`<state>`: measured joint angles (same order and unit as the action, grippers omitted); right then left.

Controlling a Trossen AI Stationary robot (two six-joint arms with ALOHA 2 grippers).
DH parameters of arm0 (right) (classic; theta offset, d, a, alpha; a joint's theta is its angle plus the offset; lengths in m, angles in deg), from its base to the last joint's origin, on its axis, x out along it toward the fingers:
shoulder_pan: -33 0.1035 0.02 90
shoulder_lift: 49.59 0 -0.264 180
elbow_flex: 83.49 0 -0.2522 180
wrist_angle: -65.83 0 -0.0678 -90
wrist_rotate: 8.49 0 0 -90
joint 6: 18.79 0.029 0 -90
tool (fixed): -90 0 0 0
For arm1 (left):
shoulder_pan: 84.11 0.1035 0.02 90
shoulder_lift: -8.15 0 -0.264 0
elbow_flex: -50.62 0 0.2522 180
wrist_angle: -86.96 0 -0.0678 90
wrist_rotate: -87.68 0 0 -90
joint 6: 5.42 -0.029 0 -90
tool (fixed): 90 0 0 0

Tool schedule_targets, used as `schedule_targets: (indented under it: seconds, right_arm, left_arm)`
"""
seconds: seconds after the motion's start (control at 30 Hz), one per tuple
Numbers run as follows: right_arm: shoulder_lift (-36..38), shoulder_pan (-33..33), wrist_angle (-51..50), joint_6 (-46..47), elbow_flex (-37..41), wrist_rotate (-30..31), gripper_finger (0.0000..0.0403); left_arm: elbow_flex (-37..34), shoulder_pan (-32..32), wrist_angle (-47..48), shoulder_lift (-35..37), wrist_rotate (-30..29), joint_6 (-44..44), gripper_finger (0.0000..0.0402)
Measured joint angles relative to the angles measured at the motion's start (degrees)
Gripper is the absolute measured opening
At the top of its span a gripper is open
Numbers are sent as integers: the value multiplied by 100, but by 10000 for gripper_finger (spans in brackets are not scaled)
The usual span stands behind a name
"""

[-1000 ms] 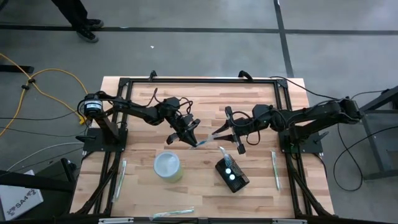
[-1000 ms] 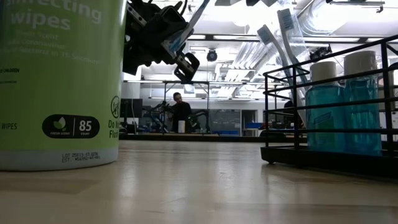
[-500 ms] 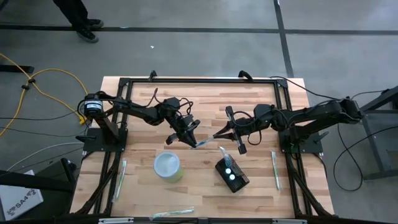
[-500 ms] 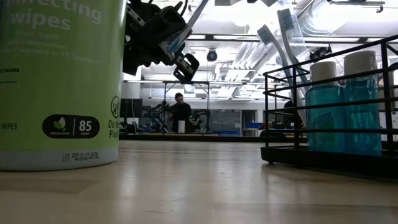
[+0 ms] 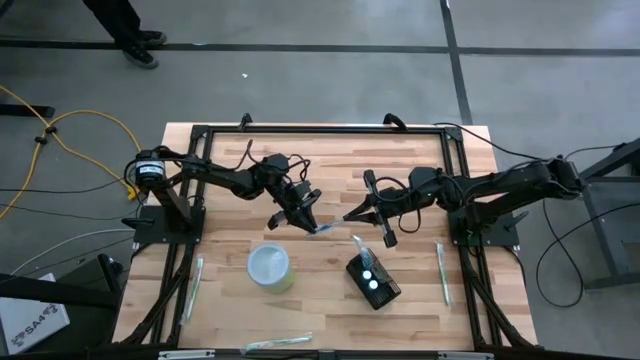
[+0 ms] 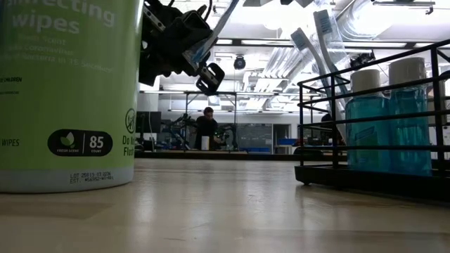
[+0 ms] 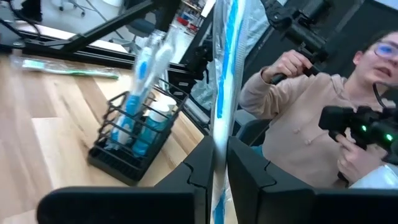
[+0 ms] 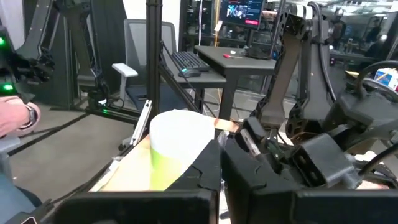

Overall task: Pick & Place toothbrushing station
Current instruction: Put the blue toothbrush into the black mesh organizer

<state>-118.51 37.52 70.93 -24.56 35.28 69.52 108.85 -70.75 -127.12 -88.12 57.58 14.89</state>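
The toothbrushing station [image 5: 372, 281] is a small black holder that stands on the table right of centre, near the front; no gripper touches it. It holds two blue bottles [image 6: 385, 112] and upright toothbrushes [image 6: 309, 49], and also shows in the left wrist view [image 7: 124, 155]. A toothbrush in a clear wrapper [image 5: 332, 226] hangs in the air between my two grippers. My left gripper [image 5: 306, 222] is opening on one end of it. My right gripper [image 5: 349, 216] is shut at its other end. My left gripper has the wrapped toothbrush [image 7: 219, 134] between its two fingers, coming from the table's left side and pointing nearly level. The toothbrush runs on beyond the fingertips, lifted clear of the table. My right gripper meets the wrapper's other end [image 5: 345, 219] from the table's right side. Its own fingers [image 8: 239, 168] hide the place of contact.
A green wipes canister [image 5: 270, 268] with a pale lid stands left of the holder. More wrapped toothbrushes lie at the right [image 5: 442, 272], left [image 5: 192, 285] and front [image 5: 280, 342] edges. A person [image 7: 311, 124] sits beyond the table.
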Motion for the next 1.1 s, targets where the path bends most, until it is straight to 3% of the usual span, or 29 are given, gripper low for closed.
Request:
schedule_targets:
  seconds: [0.43,0.97,1.1]
  right_arm:
    - [326,2,-536,167,6,391,2]
    - [775,730,-1233,102,9,1927,3]
    - [830,858,-1250,75,11,2072,3]
  left_arm:
    - [7,298,29,9,-20,77,33]
    - [15,316,-53,12,-57,55,33]
    - [13,348,-52,11,-161,53,33]
